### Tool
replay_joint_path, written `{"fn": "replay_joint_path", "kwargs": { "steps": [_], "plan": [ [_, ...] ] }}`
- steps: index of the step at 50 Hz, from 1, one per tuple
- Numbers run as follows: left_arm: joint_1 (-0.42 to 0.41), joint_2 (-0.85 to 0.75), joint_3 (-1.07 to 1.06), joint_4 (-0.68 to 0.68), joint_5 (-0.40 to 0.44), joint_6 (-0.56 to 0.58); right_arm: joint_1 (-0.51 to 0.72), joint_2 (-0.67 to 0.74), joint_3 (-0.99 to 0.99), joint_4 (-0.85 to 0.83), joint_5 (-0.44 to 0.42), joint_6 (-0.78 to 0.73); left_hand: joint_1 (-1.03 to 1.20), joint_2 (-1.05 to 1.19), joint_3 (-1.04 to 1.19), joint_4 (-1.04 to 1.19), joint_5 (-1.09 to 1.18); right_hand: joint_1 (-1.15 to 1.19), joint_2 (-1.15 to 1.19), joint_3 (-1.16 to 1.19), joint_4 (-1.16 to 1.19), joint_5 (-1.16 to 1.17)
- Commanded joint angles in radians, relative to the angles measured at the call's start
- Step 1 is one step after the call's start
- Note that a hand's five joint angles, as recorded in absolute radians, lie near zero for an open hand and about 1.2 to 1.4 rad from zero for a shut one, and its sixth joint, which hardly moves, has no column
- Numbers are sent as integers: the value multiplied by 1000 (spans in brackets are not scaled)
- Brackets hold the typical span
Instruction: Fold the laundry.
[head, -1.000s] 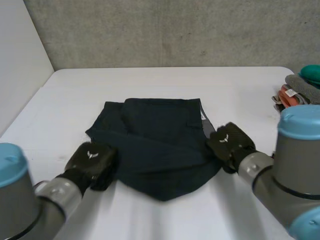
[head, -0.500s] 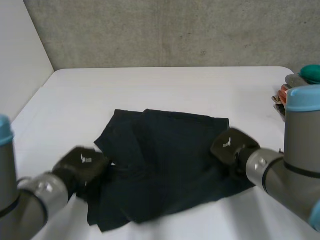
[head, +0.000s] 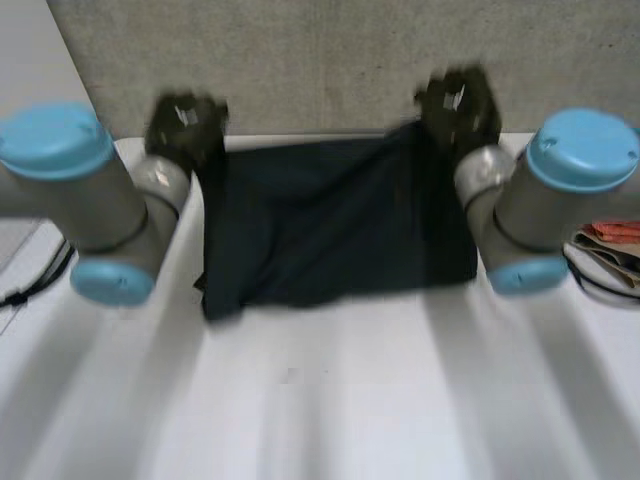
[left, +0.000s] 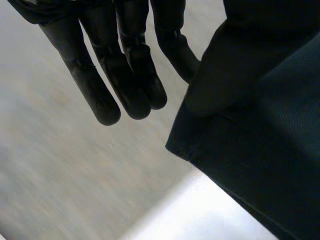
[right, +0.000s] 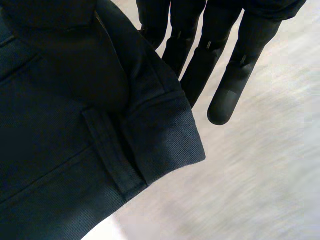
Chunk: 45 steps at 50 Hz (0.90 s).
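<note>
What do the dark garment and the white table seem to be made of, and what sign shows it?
Dark garment: woven cloth, perhaps cotton twill, matte; fine diagonal ribs and a stitched hem show in the right wrist view. Table: smooth, hard white top, perhaps laminate or painted board; it looks even and faintly glossy, but the material stays open.

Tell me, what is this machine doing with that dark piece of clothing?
It is folding laundry. The left robot hand and the right robot hand each pinch an upper corner of a dark garment, holding it up spread between them so it hangs over the white table. The fold itself is not yet made. A small pile of other clothes lies beside the right arm.
</note>
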Motion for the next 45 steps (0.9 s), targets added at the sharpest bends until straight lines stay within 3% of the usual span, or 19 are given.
{"fn": "replay_joint_path", "kwargs": {
  "steps": [1,4,9,14,20,25,32,39,44,45],
  "plan": [
    [47,160,183,255,-21,-209,-8,-63,-128,-357,33,99,224,196,200,194,213,279,215,202,194,250],
    [60,206,219,207,-12,-292,-8,-90,-136,-377,-1,140,224,196,200,194,213,279,215,202,194,250],
    [77,219,214,70,30,-306,-5,-97,-144,-253,-42,146,224,196,200,194,213,279,215,202,194,250],
    [111,254,29,-37,37,-308,-2,-77,-92,-74,-60,142,224,196,200,194,213,279,215,202,194,250],
    [119,277,-272,-24,68,-301,4,-57,63,42,-94,90,224,196,200,194,213,279,215,202,194,250],
    [107,278,-555,27,129,-266,12,-28,232,137,-70,-34,224,196,200,194,213,279,215,202,194,250],
    [90,291,-763,6,183,-179,7,-47,376,255,-71,-104,224,196,200,194,213,279,215,202,194,250],
    [77,445,-878,-244,188,-74,1,-178,488,500,-93,-160,224,196,200,194,213,279,215,202,194,250],
    [56,590,-919,-537,197,-28,-20,-314,583,727,-120,-289,224,196,200,194,213,279,215,202,194,250],
    [48,626,-927,-647,206,-18,-32,-351,625,811,-132,-355,224,196,200,194,213,279,215,202,194,250]
  ]
}}
